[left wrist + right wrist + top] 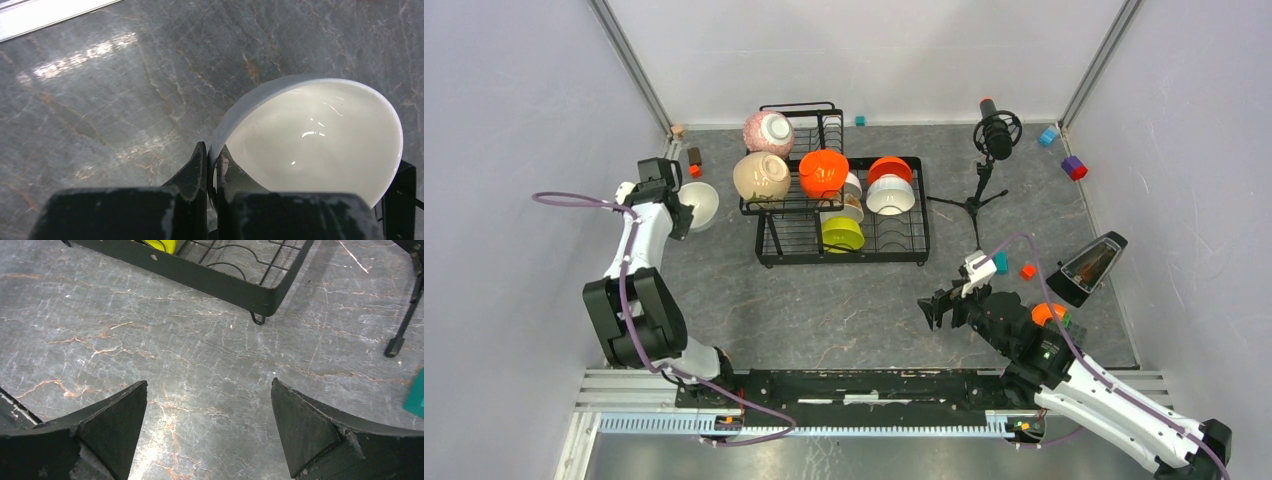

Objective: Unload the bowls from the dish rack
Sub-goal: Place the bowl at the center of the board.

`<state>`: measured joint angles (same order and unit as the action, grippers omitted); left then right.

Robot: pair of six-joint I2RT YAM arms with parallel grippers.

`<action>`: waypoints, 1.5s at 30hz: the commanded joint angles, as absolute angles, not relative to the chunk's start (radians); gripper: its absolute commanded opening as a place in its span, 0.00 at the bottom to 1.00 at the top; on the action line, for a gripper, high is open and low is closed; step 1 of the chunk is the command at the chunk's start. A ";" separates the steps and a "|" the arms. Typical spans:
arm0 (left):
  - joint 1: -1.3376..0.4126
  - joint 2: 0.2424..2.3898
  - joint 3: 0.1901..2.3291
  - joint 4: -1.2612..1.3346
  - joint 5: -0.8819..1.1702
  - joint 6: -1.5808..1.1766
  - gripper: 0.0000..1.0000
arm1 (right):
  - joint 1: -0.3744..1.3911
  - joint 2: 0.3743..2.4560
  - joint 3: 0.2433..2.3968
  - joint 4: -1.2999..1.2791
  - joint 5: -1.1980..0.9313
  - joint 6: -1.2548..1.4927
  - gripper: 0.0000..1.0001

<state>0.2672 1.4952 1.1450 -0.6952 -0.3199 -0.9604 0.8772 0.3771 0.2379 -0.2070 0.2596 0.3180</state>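
The black wire dish rack stands mid-table. On its upper shelf sit a pink-speckled bowl, a beige bowl and an orange bowl. The lower tray holds a second orange bowl, a white bowl and a lime green bowl. Left of the rack, my left gripper is shut on the rim of a white bowl, one finger inside and one outside. My right gripper is open over bare table, just in front of the rack's near right corner.
A black microphone tripod stands right of the rack, one leg near my right gripper. Small coloured blocks lie around: teal, orange, blue, purple. A black angled box sits at the right.
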 commanded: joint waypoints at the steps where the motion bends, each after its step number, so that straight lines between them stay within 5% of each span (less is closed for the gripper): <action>1: 0.274 1.524 1.190 -0.571 -0.278 -1.012 0.02 | 0.878 0.364 0.272 -0.224 0.355 0.324 0.98; 33: 0.263 1.722 1.173 -0.405 -0.287 -0.889 0.04 | 0.878 0.330 0.243 -0.213 0.440 0.329 0.98; 45: 0.253 1.755 1.184 -0.450 -0.313 -0.877 0.14 | 0.879 0.316 0.244 -0.222 0.443 0.328 0.98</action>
